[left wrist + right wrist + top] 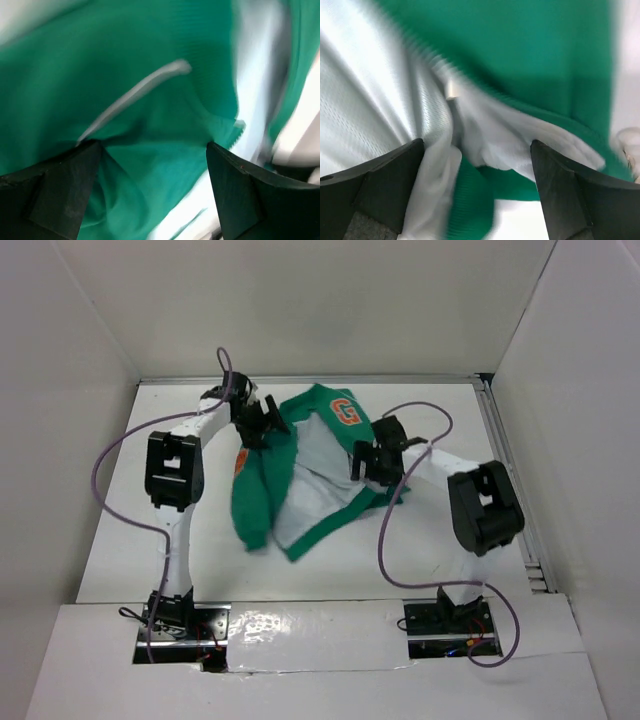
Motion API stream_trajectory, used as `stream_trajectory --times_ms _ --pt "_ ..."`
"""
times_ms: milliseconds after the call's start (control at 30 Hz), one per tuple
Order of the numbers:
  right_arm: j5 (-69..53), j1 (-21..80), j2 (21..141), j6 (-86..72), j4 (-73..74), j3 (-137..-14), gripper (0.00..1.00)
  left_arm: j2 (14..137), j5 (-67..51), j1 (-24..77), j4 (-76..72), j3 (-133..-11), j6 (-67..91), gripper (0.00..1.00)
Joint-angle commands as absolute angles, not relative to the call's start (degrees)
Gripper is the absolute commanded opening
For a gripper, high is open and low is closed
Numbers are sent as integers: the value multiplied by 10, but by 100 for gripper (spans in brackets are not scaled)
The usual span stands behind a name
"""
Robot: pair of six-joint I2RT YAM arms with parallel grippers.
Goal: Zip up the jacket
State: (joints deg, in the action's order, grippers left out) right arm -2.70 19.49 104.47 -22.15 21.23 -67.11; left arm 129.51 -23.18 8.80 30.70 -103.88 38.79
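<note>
Plainly the left tool (155, 152) is released, with the small green fabric jacket (256, 502) between its fingers; the right tool (477, 147), likewise released, straddles the white lining (375, 95).

**One jacket, pairs of nearly everything else**

In the top view, one green jacket (300, 475) lies at centre on one white table (330, 575). It shows two orange patches: a "G" patch (345, 412) at upper centre and a shoulder patch (241, 459) left of centre. There are two arms, the left arm (175, 470) and the right arm (485, 505). There are two grippers, the left gripper (262, 423) and the right gripper (372, 458). Each wrist view shows two dark fingers (55, 195) (375, 190). There are two purple cables, a left cable (98, 475) and a right cable (383, 540).
</note>
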Motion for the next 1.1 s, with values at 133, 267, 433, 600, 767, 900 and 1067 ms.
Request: stream_trajectory --times_ms 133,267,433,600,767,900,1067 --pt "90 310 830 -324 256 -513 94 1392 -235 83 360 -1294 313 99" --pt "215 315 792 -341 315 -547 94 1204 -252 88 258 -1045 309 99" --pt "208 327 747 -328 310 -533 94 1040 -180 85 257 -870 322 99" --pt "119 327 721 -272 262 -495 93 871 -106 71 283 -665 395 99" --pt "86 340 745 -257 254 -518 93 792 -47 29 311 -513 487 99" --pt "28 351 777 -237 248 -541 92 805 -17 5 323 -478 504 99" --pt "-11 368 830 -219 235 -557 89 795 24 2 310 -463 447 99"
